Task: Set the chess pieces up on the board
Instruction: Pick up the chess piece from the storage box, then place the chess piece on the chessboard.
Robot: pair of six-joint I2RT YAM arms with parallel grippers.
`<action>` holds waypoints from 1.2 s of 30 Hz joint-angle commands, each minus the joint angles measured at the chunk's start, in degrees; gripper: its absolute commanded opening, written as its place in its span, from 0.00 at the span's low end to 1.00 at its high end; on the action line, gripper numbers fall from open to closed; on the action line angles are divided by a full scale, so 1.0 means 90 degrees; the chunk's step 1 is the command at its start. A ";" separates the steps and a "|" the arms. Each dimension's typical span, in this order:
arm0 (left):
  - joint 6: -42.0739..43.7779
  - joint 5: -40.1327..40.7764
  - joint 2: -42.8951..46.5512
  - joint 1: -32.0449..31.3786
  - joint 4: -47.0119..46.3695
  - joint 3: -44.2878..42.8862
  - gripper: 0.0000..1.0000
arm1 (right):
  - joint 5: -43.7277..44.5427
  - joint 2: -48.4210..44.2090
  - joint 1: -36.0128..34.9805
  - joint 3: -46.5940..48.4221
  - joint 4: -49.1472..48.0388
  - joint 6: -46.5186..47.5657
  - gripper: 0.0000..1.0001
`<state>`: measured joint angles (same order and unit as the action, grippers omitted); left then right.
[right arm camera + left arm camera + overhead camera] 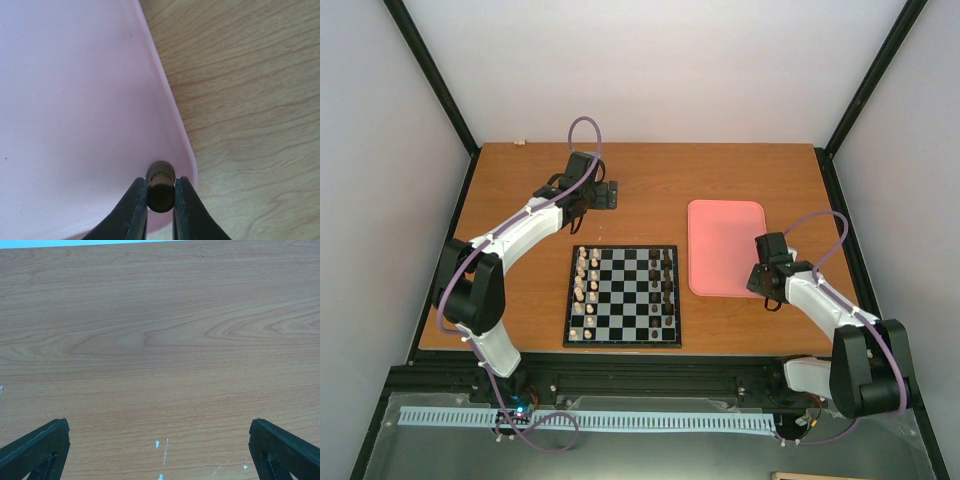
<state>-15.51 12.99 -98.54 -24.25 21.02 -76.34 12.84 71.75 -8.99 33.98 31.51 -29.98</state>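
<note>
We found the right gripper [161, 186] clenched on one dark chess piece [160, 172] at the pink tray [75, 100] corner; the board [623, 296] lay to its left, well apart. The left gripper [159, 429] stood released over the table [160, 340]

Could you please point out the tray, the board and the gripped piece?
tray [725, 245]: top view, bare middle.
board [622, 300]: top view, bare centre squares.
piece [161, 194]: right wrist view, its dark body.

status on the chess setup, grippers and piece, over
Right gripper shut on a dark chess piece at the pink tray corner. Left gripper open over the table. Board partly set. Nothing blocking in view.
</note>
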 commanded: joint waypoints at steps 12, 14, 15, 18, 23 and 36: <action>-0.0035 0.0095 -0.0078 0.0028 -0.0052 -0.0228 1.00 | 0.0228 -0.0836 -0.3125 0.1400 0.1579 -0.0715 0.03; -0.0035 0.0113 -0.0084 0.0028 -0.0050 -0.0237 1.00 | 0.0307 -0.0647 -0.3941 0.1580 0.1781 -0.1019 0.03; -0.0035 0.0111 -0.0100 0.0028 -0.0050 -0.0239 1.00 | 0.0395 -0.0534 -0.4331 0.1649 0.1879 -0.1245 0.03; -0.0039 0.0082 -0.0120 0.0028 -0.0040 -0.0258 1.00 | 0.0676 -0.0003 -0.5319 0.1927 0.2223 -0.1689 0.03; -0.0047 0.0096 -0.0075 0.0028 -0.0044 -0.0240 1.00 | 0.0889 0.0821 -0.6505 0.2424 0.2534 -0.2109 0.03; -0.0061 0.0085 -0.0075 0.0028 -0.0044 -0.0234 1.00 | 0.0637 0.1046 -0.7236 0.2333 0.2315 -0.2451 0.03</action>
<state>-15.51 13.50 -99.04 -24.25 21.04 -76.36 18.70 81.89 -72.14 55.86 53.95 -49.82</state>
